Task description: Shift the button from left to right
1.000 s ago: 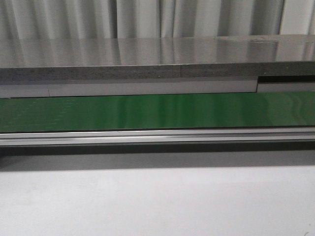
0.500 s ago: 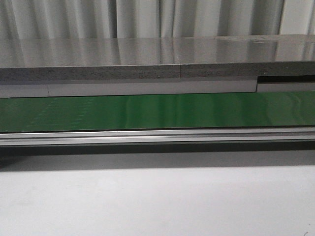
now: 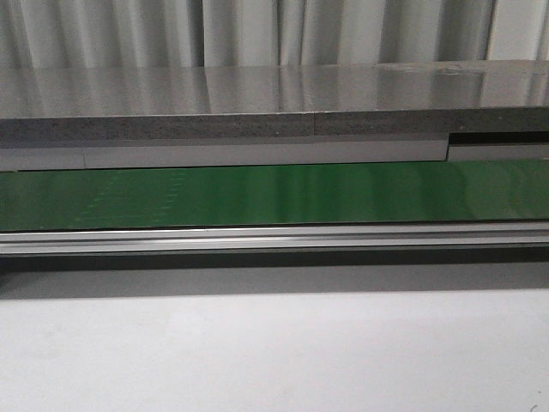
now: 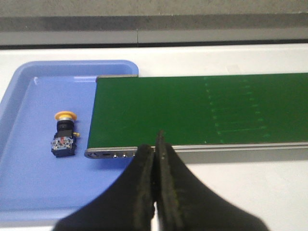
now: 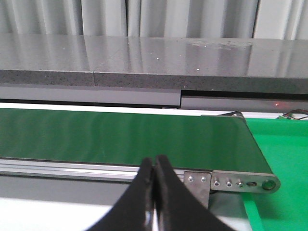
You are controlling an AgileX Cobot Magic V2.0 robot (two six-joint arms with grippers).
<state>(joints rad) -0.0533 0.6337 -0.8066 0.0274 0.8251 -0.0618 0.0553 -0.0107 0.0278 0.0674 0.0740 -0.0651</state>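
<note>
The button (image 4: 64,134) lies on its side in a blue tray (image 4: 29,183), its yellow-orange cap pointing away from the black body with red-blue marks. It shows only in the left wrist view. My left gripper (image 4: 154,144) is shut with nothing in it, off to one side of the button, over the near rail of the green conveyor belt (image 4: 202,110). My right gripper (image 5: 154,166) is shut and empty too, in front of the belt's (image 5: 120,137) other end. Neither gripper appears in the front view.
The green belt (image 3: 274,193) runs across the front view behind an aluminium rail (image 3: 274,239), with a grey shelf (image 3: 257,107) beyond. A green tray surface (image 5: 284,154) lies past the belt's end roller bracket (image 5: 240,183). White tabletop (image 3: 274,352) lies in front.
Faint marks on the green belt have shifted to the right in the front view. My left gripper has risen and turned.
</note>
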